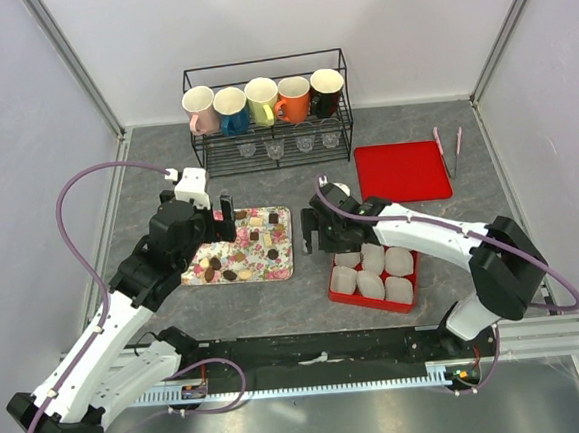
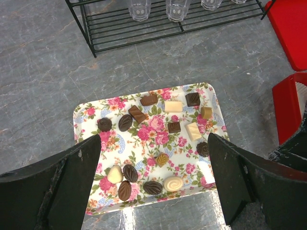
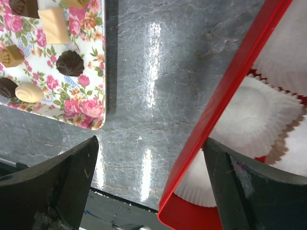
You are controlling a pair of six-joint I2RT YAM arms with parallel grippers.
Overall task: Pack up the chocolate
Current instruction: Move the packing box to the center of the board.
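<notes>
On a flowered tray [image 2: 110,101] at the middle of the bench [image 2: 48,57] lies the chocolate [image 2: 174,127], loose and unpacked: mostly dark leaves, ovals and squares, a few cream or tan. The left tool [image 2: 154,136] hovers high above, fingers wide apart and empty, holding still. The right tool [image 3: 151,140], equally spread and empty, hangs between the tray and the red box [image 3: 230,86] of white paper cups [image 3: 259,110] at right.

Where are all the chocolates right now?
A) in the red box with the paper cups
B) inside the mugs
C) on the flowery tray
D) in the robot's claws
C: the chocolates all lie on the flowery tray, while the white paper cups in the red box look empty.
</notes>
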